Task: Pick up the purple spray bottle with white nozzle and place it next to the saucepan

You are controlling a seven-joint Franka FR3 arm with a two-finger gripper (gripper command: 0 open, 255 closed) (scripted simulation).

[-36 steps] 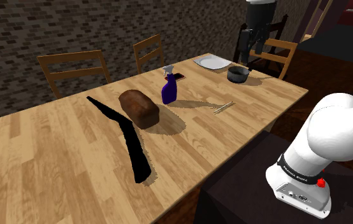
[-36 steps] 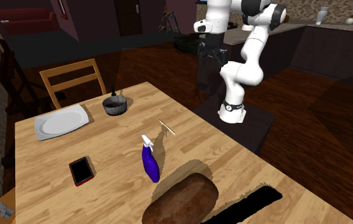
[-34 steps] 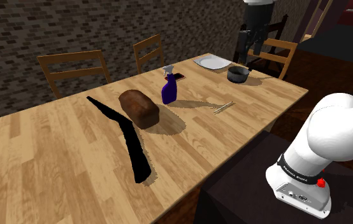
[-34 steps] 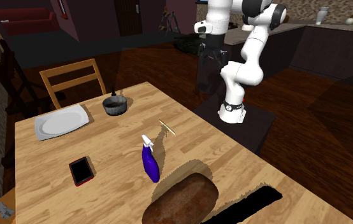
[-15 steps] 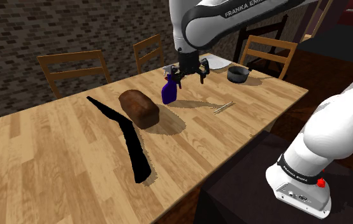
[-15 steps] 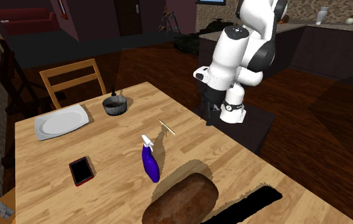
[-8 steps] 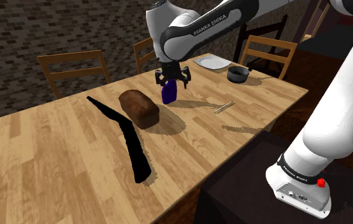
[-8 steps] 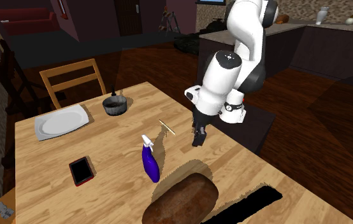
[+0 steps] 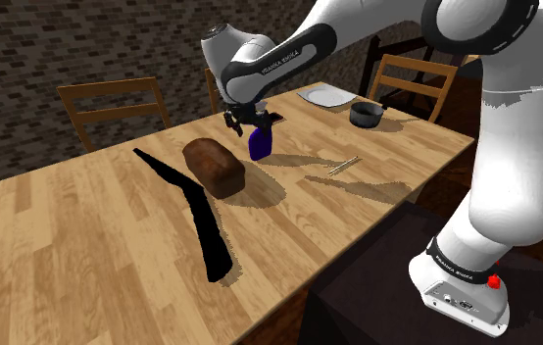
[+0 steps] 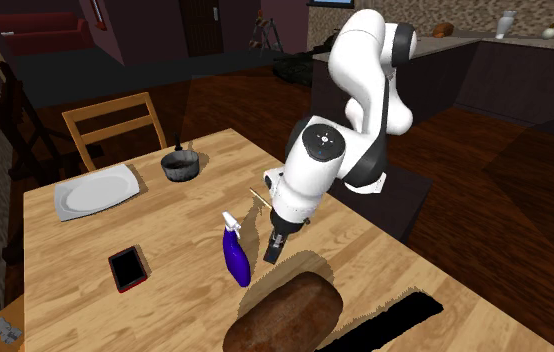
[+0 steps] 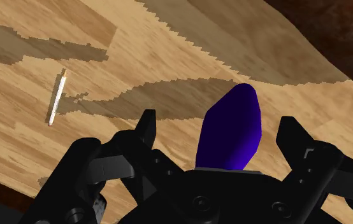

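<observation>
The purple spray bottle (image 9: 259, 146) stands upright on the wooden table (image 9: 83, 245), between the bread loaf and the chopsticks. Its white nozzle (image 10: 229, 220) shows in the second exterior view, above the purple body (image 10: 236, 258). My gripper (image 9: 247, 122) hovers at the bottle's top, open, fingers pointing down. In the second exterior view the gripper (image 10: 275, 248) hangs just to the right of the bottle. In the wrist view the purple body (image 11: 231, 129) lies between the spread fingers (image 11: 146, 127), untouched. The dark saucepan (image 9: 365, 114) sits at the far end of the table, also in the second exterior view (image 10: 178, 165).
A brown bread loaf (image 9: 216, 167) lies close beside the bottle, with a long black object (image 9: 196, 216) past it. Chopsticks (image 9: 343, 166), a white plate (image 9: 326, 95) and a red-edged phone (image 10: 128, 267) are on the table. Wooden chairs (image 9: 113, 103) line the far side.
The arm has reached out from high up near its own base to the spray bottle and come lower over it. The bottle has not moved.
</observation>
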